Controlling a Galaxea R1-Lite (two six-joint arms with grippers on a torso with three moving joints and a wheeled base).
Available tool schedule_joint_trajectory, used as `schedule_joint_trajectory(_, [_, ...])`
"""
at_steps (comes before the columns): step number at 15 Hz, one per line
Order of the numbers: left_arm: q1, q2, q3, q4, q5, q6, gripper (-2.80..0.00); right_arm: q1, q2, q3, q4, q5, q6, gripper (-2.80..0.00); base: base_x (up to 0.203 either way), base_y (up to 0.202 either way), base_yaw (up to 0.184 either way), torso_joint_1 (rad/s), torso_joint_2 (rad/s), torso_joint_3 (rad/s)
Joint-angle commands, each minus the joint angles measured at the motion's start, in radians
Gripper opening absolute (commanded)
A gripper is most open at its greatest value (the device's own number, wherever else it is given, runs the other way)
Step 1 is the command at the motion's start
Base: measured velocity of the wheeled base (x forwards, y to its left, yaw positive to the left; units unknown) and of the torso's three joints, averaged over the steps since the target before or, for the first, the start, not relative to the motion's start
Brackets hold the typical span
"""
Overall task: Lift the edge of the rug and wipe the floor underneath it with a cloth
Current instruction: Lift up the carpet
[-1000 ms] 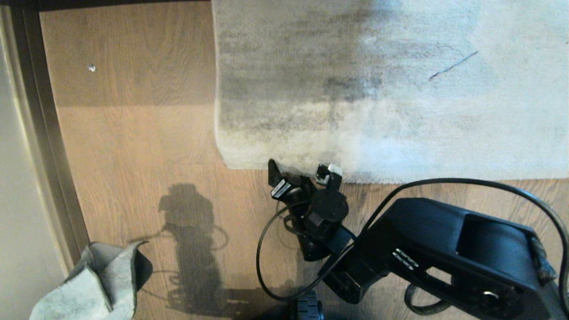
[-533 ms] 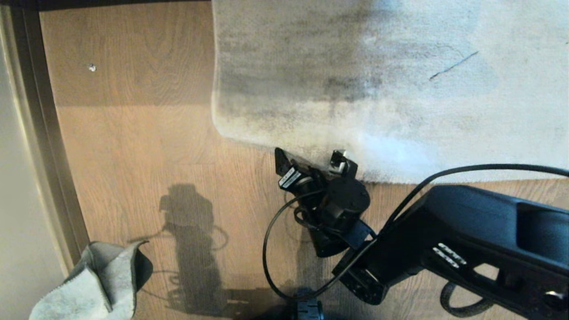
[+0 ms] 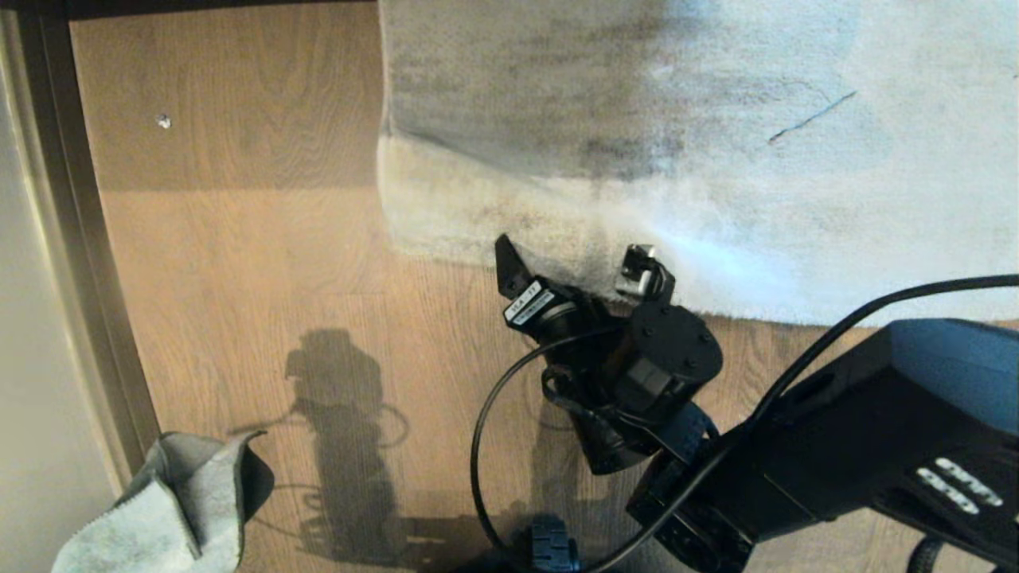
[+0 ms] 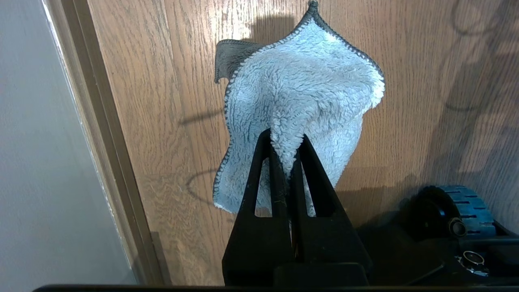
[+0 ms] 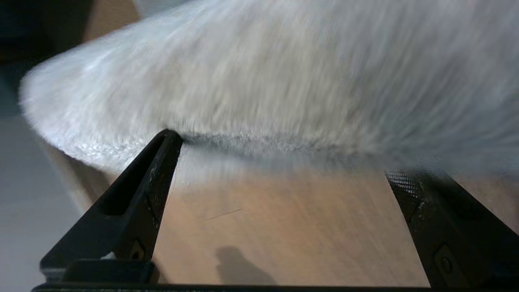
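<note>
The rug edge (image 3: 446, 231) is being pushed back and bunched near its corner, its pale border riding up from the floor (image 3: 239, 263) in a curved fold, while the rest of the rug is lying flat toward the far right. In the right wrist view the lifted border (image 5: 121, 134) is being met by one finger (image 5: 162, 162) of the right end effector (image 3: 577, 274), whose fingers are being held spread wide with nothing pinched between them; wood planks are being shown beneath the raised pile. The cloth (image 4: 300, 97) is being pinched by the left end effector (image 4: 286, 140), its fingers pressed together on a fold, and it is being held low at the near left, just beside the dark skirting strip (image 3: 72, 239). A small white speck (image 3: 164, 121) is lying on the planks at the far left, well apart from the rug.
</note>
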Motion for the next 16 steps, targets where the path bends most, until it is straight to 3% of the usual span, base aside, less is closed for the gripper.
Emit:
schedule_joint_trajectory(1, [0.0, 0.0, 0.0, -0.001, 0.0, -0.001, -2.8, 0.007, -0.036, 0.024, -0.047, -0.004, 0.026, 0.0, 0.0, 0.0, 0.0, 0.0, 0.0, 0.0])
schedule_joint_trajectory(5, [0.0, 0.0, 0.0, -0.001, 0.0, 0.0, -2.8, 0.007, -0.069, 0.076, -0.047, -0.006, 0.117, 0.0, 0.0, 0.0, 0.0, 0.0, 0.0, 0.0])
schedule_joint_trajectory(11, [0.0, 0.0, 0.0, -0.001, 0.0, -0.001, -2.8, 0.006, -0.039, 0.082, -0.047, -0.006, 0.366, 0.0, 0.0, 0.0, 0.0, 0.0, 0.0, 0.0])
schedule_joint_trajectory(16, [0.0, 0.0, 0.0, -0.001, 0.0, -0.001, -2.8, 0.002, 0.069, 0.004, -0.042, -0.004, 0.389, 0.0, 0.0, 0.0, 0.0, 0.0, 0.0, 0.0])
